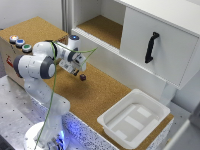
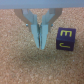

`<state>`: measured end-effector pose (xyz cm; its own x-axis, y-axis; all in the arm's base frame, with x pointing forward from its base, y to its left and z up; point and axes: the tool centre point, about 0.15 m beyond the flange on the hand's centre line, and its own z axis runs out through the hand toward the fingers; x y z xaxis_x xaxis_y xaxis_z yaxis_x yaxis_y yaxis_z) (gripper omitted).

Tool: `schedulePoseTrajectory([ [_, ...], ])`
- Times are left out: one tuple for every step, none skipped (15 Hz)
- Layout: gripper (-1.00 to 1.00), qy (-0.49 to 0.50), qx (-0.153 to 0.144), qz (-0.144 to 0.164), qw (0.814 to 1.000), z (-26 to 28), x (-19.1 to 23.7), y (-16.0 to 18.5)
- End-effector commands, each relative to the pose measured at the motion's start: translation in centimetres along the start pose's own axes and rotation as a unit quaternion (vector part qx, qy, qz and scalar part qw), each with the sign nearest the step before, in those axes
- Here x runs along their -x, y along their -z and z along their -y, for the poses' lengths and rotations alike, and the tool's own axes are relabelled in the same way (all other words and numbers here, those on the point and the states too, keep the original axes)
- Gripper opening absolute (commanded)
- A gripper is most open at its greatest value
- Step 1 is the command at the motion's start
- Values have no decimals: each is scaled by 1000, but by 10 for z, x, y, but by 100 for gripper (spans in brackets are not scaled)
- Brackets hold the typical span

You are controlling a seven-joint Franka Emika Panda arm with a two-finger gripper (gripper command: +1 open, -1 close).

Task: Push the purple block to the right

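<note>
The purple block [image 1: 82, 77] is a tiny dark cube on the cork table top, just off my fingertips toward the exterior view's right. In the wrist view the purple block [image 2: 65, 38] shows yellow markings on its faces and lies beside my fingers, with a narrow gap between them. My gripper [image 1: 76, 73] hangs low over the cork. In the wrist view the gripper [image 2: 41, 45] has its two pale blue fingers [image 2: 37, 33] pressed together at the tips, with nothing held between them.
A white plastic tray [image 1: 159, 111] stands at the exterior view's lower right. A white cabinet with a black door handle [image 1: 151, 46] and an open shelf [image 1: 100, 27] runs along the back. Three round coloured buttons [image 1: 20, 42] sit on a raised box at the left.
</note>
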<state>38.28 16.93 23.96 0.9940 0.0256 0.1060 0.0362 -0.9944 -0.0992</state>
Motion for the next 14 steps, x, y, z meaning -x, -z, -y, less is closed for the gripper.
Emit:
schedulePoseTrajectory([
  [-100, 5, 38, 25, 999, -8, -37, -33],
  [-100, 7, 39, 25, 999, -13, -41, -39],
  [-100, 6, 39, 25, 999, -17, -44, -40],
  [-100, 3, 37, 21, 999, -24, -46, -38],
  [-100, 1, 42, 18, 999, -29, -46, -35],
  [-100, 1, 45, 17, 999, -35, -46, -34],
  [-100, -3, 43, 19, 999, -43, -47, -36],
  [-100, -7, 40, 21, 999, -51, -49, -37],
  [-100, -8, 41, 20, 999, -57, -51, -38],
  [-100, -10, 42, 20, 999, -62, -53, -37],
  [-100, -11, 42, 19, 999, -68, -55, -35],
  [-100, -11, 45, 19, 999, -73, -56, -31],
  [-100, -13, 47, 19, 999, -79, -56, -29],
  [-100, -18, 45, 20, 999, -88, -55, -25],
])
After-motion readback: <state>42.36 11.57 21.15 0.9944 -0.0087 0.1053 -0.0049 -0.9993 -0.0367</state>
